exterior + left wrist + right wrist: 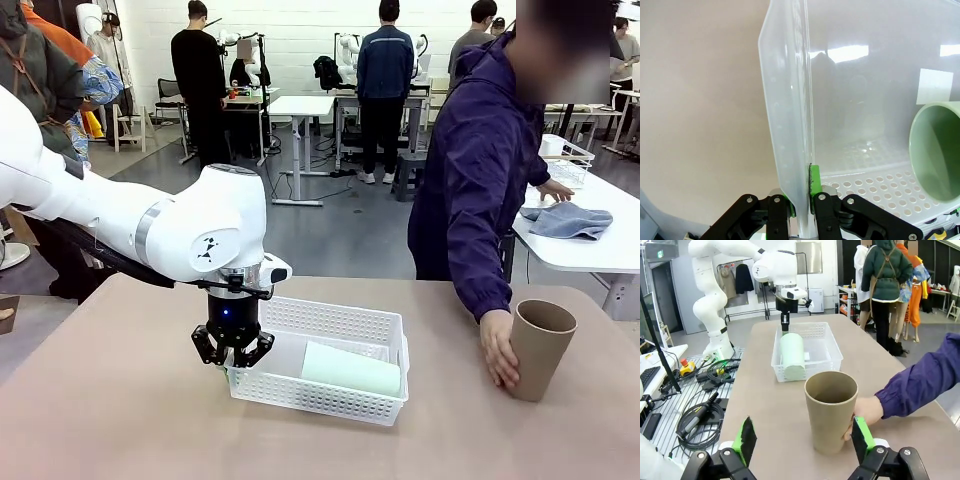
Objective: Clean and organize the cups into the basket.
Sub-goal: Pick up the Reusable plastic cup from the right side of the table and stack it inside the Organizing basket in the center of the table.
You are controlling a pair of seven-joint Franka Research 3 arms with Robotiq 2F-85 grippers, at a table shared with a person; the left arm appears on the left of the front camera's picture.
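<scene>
The brown cup (831,405) stands upright near the right edge of the surface (120,420), straight ahead of the open right hand (804,440); a person's hand (497,350) touches it. The left hand (233,350) grips the rim of the basket (320,392), where the green cup (350,368) lies.

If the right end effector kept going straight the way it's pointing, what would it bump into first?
Most likely the tan cup, standing upright straight ahead of the open right end effector, with the person's hand on its side. The white basket lies farther off, behind it.
</scene>
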